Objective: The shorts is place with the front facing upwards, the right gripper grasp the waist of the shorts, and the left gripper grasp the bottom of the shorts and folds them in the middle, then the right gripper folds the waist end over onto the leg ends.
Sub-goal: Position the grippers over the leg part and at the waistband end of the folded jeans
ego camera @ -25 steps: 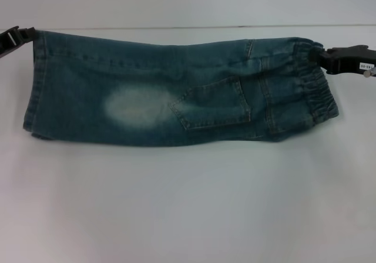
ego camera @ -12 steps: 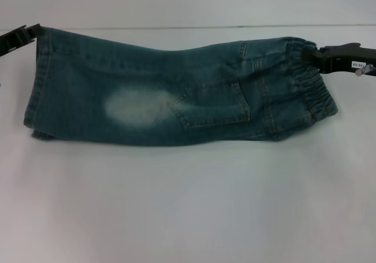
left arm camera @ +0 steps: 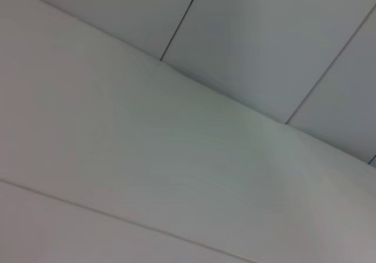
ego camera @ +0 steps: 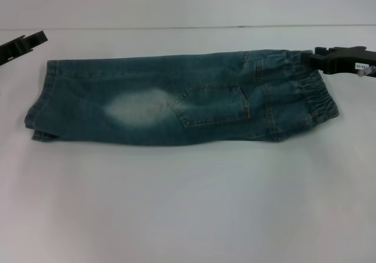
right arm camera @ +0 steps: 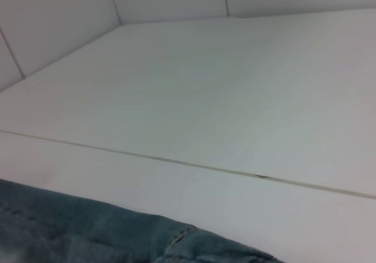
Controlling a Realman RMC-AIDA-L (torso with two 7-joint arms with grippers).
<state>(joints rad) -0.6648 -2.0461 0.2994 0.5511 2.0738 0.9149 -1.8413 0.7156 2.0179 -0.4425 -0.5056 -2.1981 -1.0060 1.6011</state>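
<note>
The shorts [ego camera: 182,98] lie flat on the white bench [ego camera: 188,204], folded lengthwise, waist toward the right. The right pincer [ego camera: 310,59] sits at the waistband's far corner; whether it grips the cloth cannot be told. The left pincer [ego camera: 36,38] hangs released, apart from the leg ends.

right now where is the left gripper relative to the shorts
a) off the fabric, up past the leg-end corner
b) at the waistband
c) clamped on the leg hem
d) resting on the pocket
a: in the head view the left gripper sits clear of the shorts, with bare table between it and the leg-end corner.
</note>
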